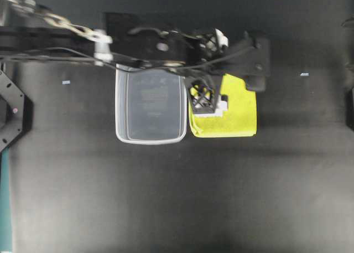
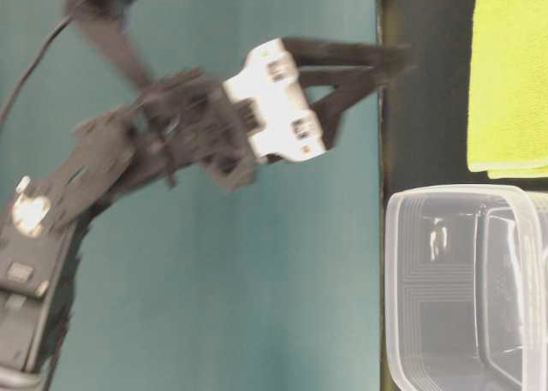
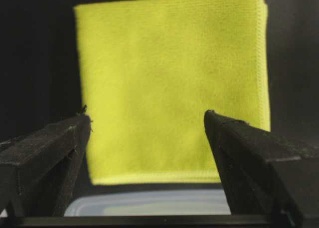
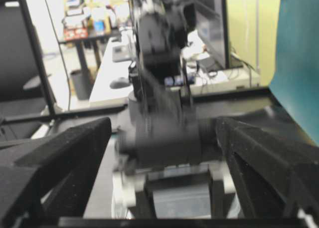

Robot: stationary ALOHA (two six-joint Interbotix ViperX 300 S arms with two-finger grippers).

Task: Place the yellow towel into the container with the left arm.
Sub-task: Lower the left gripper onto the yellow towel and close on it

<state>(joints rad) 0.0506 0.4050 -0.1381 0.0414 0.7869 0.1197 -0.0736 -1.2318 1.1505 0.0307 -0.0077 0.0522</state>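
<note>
Left gripper (image 3: 147, 123), jaws spread wide and holding nothing, poised above the yellow towel (image 3: 172, 83). The towel lies flat and folded on the dark table (image 1: 166, 197), just beside the container (image 1: 150, 106), a clear tub standing upright. Right gripper (image 4: 162, 133), also wide apart, faces the blurred left arm (image 4: 159, 88).

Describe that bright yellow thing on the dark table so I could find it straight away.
Look at the black table from overhead and find the clear plastic container near its middle. Directly to its right lies the yellow towel, a flat folded square with stitched edges. It is the only brightly coloured thing there, partly under the black left arm's tool.
</note>
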